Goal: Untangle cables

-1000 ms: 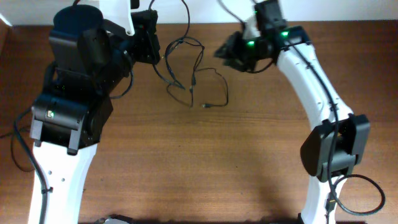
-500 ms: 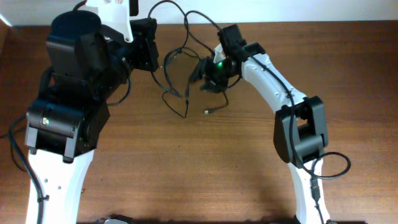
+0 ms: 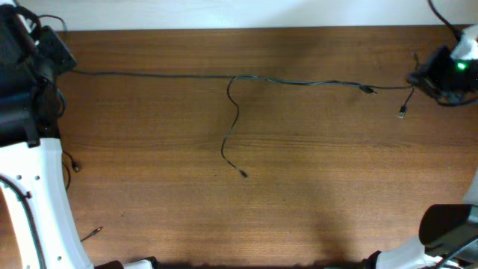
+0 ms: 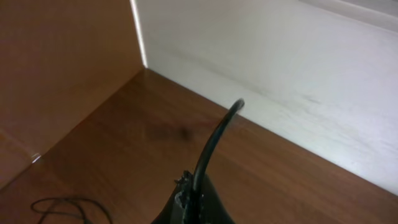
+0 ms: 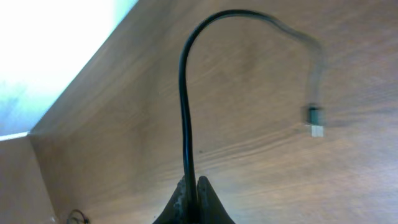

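A thin black cable stretches taut across the far side of the table from my left gripper to my right gripper. A second thin cable hangs from a knot near the middle and ends in a small plug. Another plug end dangles near the right gripper. In the left wrist view my left gripper is shut on a cable end. In the right wrist view my right gripper is shut on a cable that loops to a plug.
Loose thin cable ends lie at the table's left edge and front left. A white wall runs along the far edge of the wooden table. The white arm bases stand at both front corners.
Both arms have swung outward from the middle to the far left and far right. The tangled bundle has been pulled out into one long taut line with a strand hanging down.
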Controlling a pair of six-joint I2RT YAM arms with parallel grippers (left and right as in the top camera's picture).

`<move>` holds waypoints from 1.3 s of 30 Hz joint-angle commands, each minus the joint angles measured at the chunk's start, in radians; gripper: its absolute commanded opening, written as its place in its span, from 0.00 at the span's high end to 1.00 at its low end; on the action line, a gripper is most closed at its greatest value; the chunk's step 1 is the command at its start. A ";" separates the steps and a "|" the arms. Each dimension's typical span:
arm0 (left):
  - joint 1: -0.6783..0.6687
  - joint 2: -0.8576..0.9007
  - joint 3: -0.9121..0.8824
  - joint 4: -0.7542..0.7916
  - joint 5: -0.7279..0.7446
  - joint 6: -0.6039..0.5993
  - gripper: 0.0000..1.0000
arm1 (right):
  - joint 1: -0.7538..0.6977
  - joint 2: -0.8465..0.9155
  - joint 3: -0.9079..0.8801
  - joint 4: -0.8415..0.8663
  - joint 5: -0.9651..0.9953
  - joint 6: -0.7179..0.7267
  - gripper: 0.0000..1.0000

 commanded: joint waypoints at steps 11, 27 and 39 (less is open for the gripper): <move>0.282 0.060 0.002 0.169 -0.095 0.014 1.00 | -0.295 0.079 0.001 -0.037 0.126 -0.100 0.96; 0.365 0.288 0.003 0.877 -0.115 0.406 1.00 | 0.084 0.081 0.001 -0.024 0.090 -0.185 0.96; 0.410 0.711 0.002 0.282 0.064 0.367 0.01 | 0.085 0.081 0.001 -0.032 0.090 -0.185 0.96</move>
